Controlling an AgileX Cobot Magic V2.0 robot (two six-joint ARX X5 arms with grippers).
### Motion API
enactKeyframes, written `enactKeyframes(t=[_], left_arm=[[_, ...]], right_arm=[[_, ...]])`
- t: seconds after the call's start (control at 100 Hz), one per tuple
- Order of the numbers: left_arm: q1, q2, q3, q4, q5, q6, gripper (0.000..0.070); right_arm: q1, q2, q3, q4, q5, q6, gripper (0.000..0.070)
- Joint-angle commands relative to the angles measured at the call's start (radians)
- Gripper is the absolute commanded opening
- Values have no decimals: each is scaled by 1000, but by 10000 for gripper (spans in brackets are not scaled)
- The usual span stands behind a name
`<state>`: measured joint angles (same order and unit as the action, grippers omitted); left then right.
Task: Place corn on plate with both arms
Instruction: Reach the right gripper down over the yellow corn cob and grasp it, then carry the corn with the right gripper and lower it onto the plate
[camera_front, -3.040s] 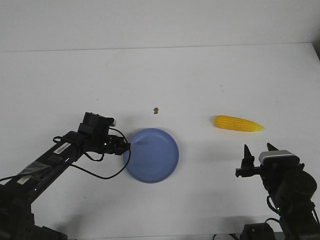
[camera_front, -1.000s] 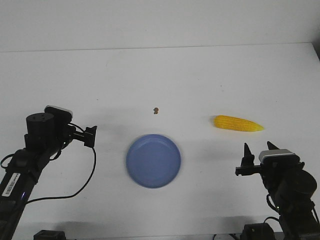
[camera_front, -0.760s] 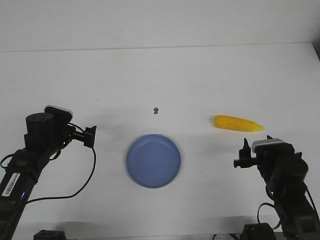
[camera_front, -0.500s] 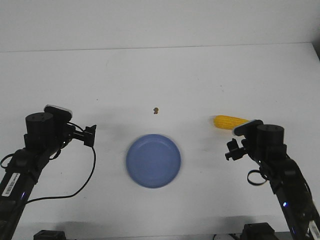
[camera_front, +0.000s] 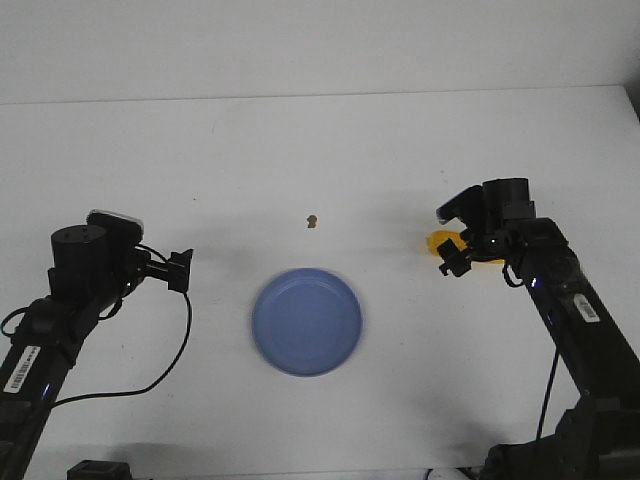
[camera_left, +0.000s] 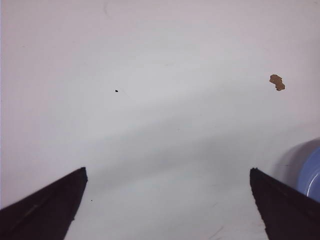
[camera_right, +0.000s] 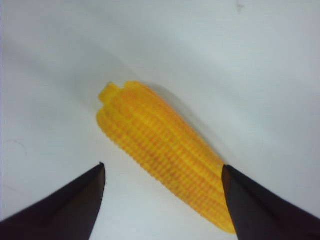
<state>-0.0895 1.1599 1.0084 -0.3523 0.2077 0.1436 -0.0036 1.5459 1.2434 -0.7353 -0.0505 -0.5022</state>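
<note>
The yellow corn (camera_right: 160, 150) lies flat on the white table, slanting between my right gripper's open fingers with its blunt end away from them. In the front view only its blunt end (camera_front: 437, 243) shows from behind my right gripper (camera_front: 452, 260), which hangs over it, open (camera_right: 162, 166). The blue plate (camera_front: 307, 321) sits near the table's middle, empty, and its rim (camera_left: 312, 175) shows at the edge of the left wrist view. My left gripper (camera_front: 180, 270) stands open (camera_left: 167, 170) well left of the plate, over bare table.
A tiny brown speck (camera_front: 313, 220) lies on the table beyond the plate and also shows in the left wrist view (camera_left: 277, 82). The table's far edge (camera_front: 320, 96) runs across the back.
My right arm has swung forward from the near edge to over the corn, covering most of it. The left arm, which earlier drew back from the plate, has stayed still.
</note>
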Motion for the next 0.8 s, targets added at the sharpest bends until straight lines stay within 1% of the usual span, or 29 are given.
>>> enactKeyframes(t=[0.0,0.13,0.24,0.36,0.59,0.69,0.79], left_arm=[[0,10,11,6,-1,-3,672],[0,10,11,6,-1,-3,671],[0,10,11,11,-1,-3,671],[0,10,11,13,-1,-3,671],[0,10,11,14,-1,-3,670],[0,10,11,14,-1,-3,670],[0,10,11,14,-1,-3,669]], right_arm=[[-11,34,26,-5,-5,-26,490],[-18,54,26,-16,-6,-66,491],[-32,60,26,-12,-11,-79,492],[-47,68,26,-5,-66,-87,498],[-58,109,26,17,-66,-114,522],[-58,127,26,47,-63,-124,555],[-61,151,26,68,-58,-125,557]])
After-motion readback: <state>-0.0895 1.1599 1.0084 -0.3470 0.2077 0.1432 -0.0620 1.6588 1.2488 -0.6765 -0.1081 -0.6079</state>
